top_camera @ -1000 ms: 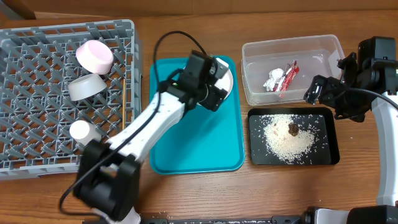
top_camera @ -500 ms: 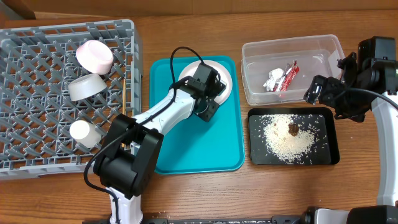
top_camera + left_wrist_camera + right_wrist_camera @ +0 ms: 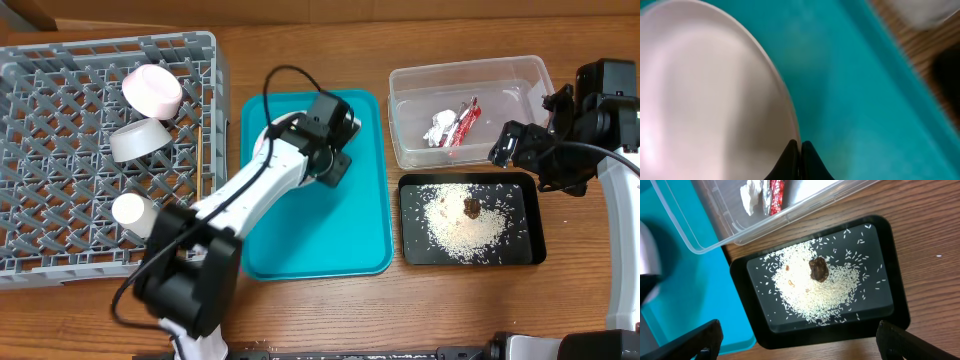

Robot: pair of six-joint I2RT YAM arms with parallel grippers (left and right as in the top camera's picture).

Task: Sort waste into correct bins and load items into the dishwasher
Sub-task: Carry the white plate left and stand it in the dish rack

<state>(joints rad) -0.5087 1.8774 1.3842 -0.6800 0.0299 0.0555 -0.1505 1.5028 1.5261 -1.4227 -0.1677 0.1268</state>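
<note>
I see a brown wood-grain desk [image 3: 450,310] under even light; the paler strip [image 3: 420,6] along its far edge may be a wall.

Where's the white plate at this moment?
In the left wrist view the white plate fills the left side, its rim pinched by the left gripper, with the teal tray behind it.

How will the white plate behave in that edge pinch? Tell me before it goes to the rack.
Probably stiff: the white plate shows a clean curved rim with no flex. Its glossy, smooth face suggests it could slip, since the left gripper pinches only the rim. Held by one edge over the teal tray, it may swing or tilt.
</note>
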